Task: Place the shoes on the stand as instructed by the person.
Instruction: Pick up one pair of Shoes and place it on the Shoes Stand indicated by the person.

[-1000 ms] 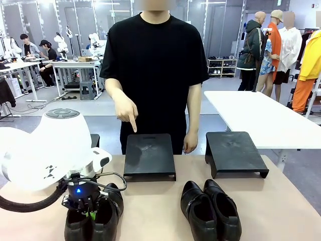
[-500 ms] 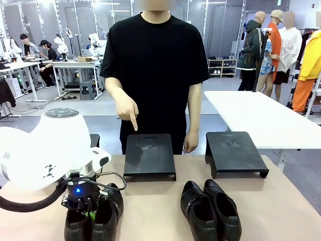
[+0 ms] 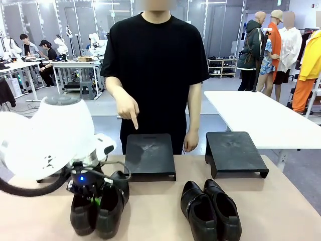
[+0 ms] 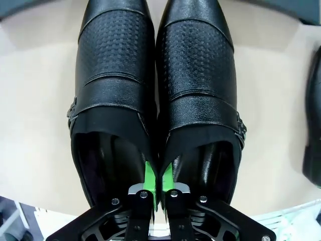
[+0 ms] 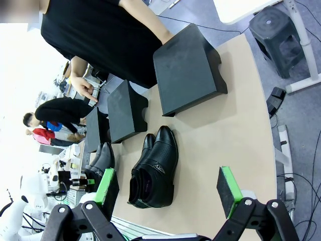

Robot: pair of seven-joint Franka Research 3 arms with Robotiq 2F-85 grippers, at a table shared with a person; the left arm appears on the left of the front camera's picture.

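My left gripper (image 3: 93, 195) is shut on the left pair of glossy black shoes (image 3: 98, 211), which hangs a little above the table. In the left wrist view its green pads (image 4: 150, 176) pinch the two inner walls of this pair (image 4: 120, 85) together. The second pair of shoes (image 3: 210, 210) lies at the front right, also seen under my open right gripper (image 5: 165, 182) as a dark pair (image 5: 154, 168). The person's hand (image 3: 127, 109) points a finger down at the middle black stand (image 3: 149, 153).
A second black stand (image 3: 234, 152) sits at the right, near the person's other hand (image 3: 190, 142). The right wrist view shows a third stand (image 5: 93, 129) to the far left. A white table (image 3: 261, 115) stands beyond the right edge.
My left arm has risen and shifted slightly right, lifting the left pair of shoes off the table. The person's pointing hand and the other pair have stayed put.
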